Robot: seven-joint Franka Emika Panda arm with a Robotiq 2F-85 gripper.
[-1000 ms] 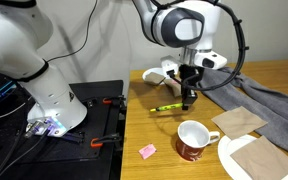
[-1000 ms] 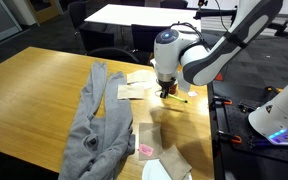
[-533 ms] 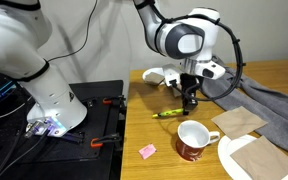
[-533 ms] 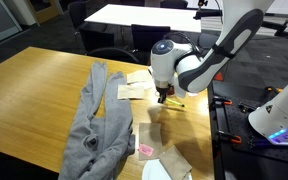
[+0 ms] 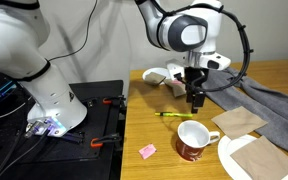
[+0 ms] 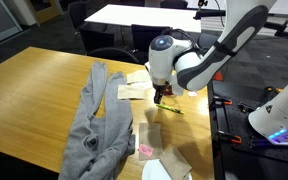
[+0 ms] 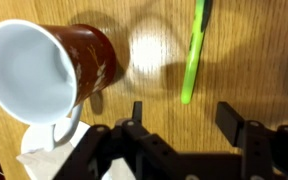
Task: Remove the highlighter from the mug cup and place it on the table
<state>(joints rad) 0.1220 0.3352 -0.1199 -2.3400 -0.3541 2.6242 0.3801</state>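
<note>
The yellow-green highlighter [image 5: 174,114] lies flat on the tan table [image 5: 149,130], apart from the mug cup [image 5: 193,140], which stands upright nearer the front edge. My gripper [image 5: 198,102] hangs just above the table beside the highlighter's end, open and holding nothing. In the wrist view the highlighter [image 7: 192,55] lies on the wood just beyond the gap of my open gripper [image 7: 182,112], and the dark red mug cup [image 7: 54,65] with its white inside is at the left. In an exterior view the gripper [image 6: 160,98] hovers over the highlighter [image 6: 171,106].
A grey cloth [image 5: 269,95] drapes over the table's far side [image 6: 94,125]. A small white bowl [image 5: 156,75] sits behind the gripper. Brown paper [image 5: 239,120], a white plate [image 5: 228,158] and a pink sticky note [image 5: 147,150] lie near the mug. The black bench [image 5: 94,110] adjoins the table.
The gripper was shut on the highlighter near the table; it has opened, the highlighter now lies loose on the wood, and the gripper has moved slightly sideways.
</note>
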